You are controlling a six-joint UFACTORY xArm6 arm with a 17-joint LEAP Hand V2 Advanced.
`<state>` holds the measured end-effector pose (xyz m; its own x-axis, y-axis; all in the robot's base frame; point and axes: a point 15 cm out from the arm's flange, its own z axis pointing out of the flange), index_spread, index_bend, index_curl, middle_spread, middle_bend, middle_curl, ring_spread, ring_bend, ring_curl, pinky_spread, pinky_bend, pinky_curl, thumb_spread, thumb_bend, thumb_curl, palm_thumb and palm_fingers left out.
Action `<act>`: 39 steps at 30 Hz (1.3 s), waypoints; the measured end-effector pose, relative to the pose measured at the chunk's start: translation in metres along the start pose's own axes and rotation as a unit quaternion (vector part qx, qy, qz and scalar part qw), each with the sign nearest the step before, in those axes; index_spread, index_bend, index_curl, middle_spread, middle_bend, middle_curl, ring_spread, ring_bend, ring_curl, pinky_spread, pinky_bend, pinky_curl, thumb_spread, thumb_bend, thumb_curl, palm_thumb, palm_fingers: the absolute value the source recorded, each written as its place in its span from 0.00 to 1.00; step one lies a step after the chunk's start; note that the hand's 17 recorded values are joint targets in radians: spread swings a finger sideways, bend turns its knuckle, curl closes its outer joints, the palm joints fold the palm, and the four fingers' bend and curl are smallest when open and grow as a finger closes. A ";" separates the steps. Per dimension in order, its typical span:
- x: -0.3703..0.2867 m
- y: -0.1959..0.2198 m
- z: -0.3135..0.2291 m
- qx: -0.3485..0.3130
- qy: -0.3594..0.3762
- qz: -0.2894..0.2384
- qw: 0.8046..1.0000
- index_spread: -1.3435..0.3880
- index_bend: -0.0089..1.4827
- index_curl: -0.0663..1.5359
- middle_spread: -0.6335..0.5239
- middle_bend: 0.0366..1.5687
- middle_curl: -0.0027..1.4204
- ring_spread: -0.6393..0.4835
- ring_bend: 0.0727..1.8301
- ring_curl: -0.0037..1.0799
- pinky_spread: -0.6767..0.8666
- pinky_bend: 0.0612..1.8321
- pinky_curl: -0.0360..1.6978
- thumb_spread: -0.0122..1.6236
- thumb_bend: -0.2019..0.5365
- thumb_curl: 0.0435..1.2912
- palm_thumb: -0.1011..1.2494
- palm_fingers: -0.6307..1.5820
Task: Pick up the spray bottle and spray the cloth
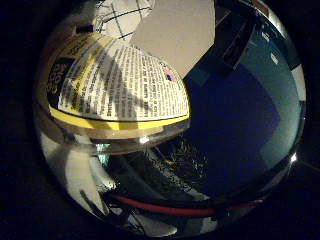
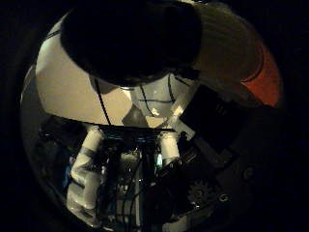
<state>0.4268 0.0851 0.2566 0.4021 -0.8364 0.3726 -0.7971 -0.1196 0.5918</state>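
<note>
The spray bottle (image 1: pixel 115 85) fills much of the right little finger side palm view, close to the palm, showing its yellow-edged printed label. The right thumb side palm view shows a pale surface (image 2: pixel 87 92) under a black shape (image 2: pixel 130 39). My hand (image 2: pixel 126 174) is against the bottle, and its white fingers (image 2: pixel 92 159) show below the edge of the pale surface. A dark blue surface (image 1: pixel 240 110) lies beyond the bottle; I cannot tell whether it is the cloth.
A pale flat sheet (image 1: pixel 180 35) lies past the bottle beside the blue surface, with a white grid-lined thing (image 1: pixel 120 15) next to it. An orange-red curved thing (image 2: pixel 261 77) sits beside the bottle. A red band (image 1: pixel 160 208) runs near the palm.
</note>
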 end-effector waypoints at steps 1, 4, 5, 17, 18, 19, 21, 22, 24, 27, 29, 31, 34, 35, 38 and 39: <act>0.001 0.001 -0.001 0.001 -0.001 0.000 1.000 0.67 0.80 0.46 0.45 0.85 0.44 0.41 0.78 0.51 0.28 0.62 0.47 0.70 0.25 0.36 0.83 0.84; 0.006 0.008 -0.009 0.014 -0.005 0.003 1.000 0.67 0.80 0.46 0.45 0.85 0.44 0.41 0.78 0.51 0.28 0.62 0.47 0.70 0.25 0.36 0.83 0.84; 0.007 0.012 -0.013 0.021 -0.008 0.004 1.000 0.67 0.80 0.46 0.45 0.85 0.44 0.41 0.78 0.51 0.28 0.62 0.47 0.70 0.25 0.36 0.83 0.84; -0.047 0.040 -0.060 0.087 -0.145 -0.044 0.985 0.67 0.80 0.46 0.45 0.85 0.44 0.41 0.78 0.51 0.28 0.62 0.48 0.69 0.25 0.35 0.84 0.84; -0.059 0.041 -0.067 0.095 -0.170 -0.055 0.979 0.67 0.80 0.46 0.45 0.85 0.44 0.41 0.78 0.51 0.28 0.62 0.48 0.69 0.25 0.35 0.84 0.84; -0.069 0.043 -0.075 0.104 -0.193 -0.063 0.974 0.67 0.80 0.45 0.45 0.85 0.44 0.41 0.78 0.51 0.28 0.62 0.48 0.69 0.26 0.35 0.84 0.84; -0.090 0.048 -0.094 0.123 -0.241 -0.082 0.959 0.67 0.80 0.45 0.45 0.84 0.43 0.41 0.78 0.51 0.28 0.62 0.48 0.69 0.26 0.35 0.85 0.84; -0.101 0.049 -0.104 0.132 -0.265 -0.090 0.951 0.67 0.80 0.45 0.45 0.84 0.43 0.41 0.78 0.51 0.28 0.62 0.48 0.69 0.26 0.35 0.85 0.84; -0.124 0.054 -0.125 0.144 -0.323 -0.109 0.929 0.67 0.80 0.45 0.45 0.85 0.43 0.41 0.78 0.51 0.28 0.62 0.48 0.68 0.26 0.36 0.86 0.84; -0.151 0.064 -0.161 0.155 -0.414 -0.139 0.886 0.67 0.80 0.45 0.45 0.85 0.43 0.42 0.78 0.51 0.29 0.62 0.49 0.68 0.26 0.36 0.86 0.84; -0.165 0.069 -0.192 0.175 -0.472 -0.161 0.849 0.67 0.80 0.45 0.45 0.85 0.43 0.42 0.78 0.51 0.29 0.63 0.49 0.68 0.26 0.37 0.87 0.84; -0.177 0.073 -0.222 0.196 -0.524 -0.183 0.809 0.67 0.80 0.45 0.45 0.85 0.43 0.42 0.78 0.51 0.29 0.63 0.50 0.68 0.26 0.37 0.87 0.84; -0.193 0.075 -0.251 0.217 -0.584 -0.220 0.750 0.67 0.80 0.45 0.45 0.85 0.43 0.42 0.78 0.51 0.29 0.62 0.50 0.67 0.26 0.39 0.88 0.84; -0.198 0.074 -0.256 0.225 -0.599 -0.231 0.733 0.67 0.80 0.45 0.45 0.85 0.43 0.42 0.78 0.51 0.29 0.62 0.50 0.67 0.26 0.39 0.88 0.84; -0.212 0.065 -0.263 0.253 -0.631 -0.257 0.687 0.67 0.80 0.45 0.45 0.85 0.43 0.43 0.79 0.51 0.29 0.62 0.51 0.67 0.26 0.40 0.88 0.83; -0.216 0.062 -0.263 0.263 -0.636 -0.267 0.674 0.67 0.80 0.45 0.45 0.85 0.43 0.43 0.79 0.51 0.29 0.62 0.51 0.67 0.26 0.40 0.88 0.84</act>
<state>0.4092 0.3987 0.4007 0.2496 -0.3414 -0.9062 -0.8761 -0.4782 -0.0612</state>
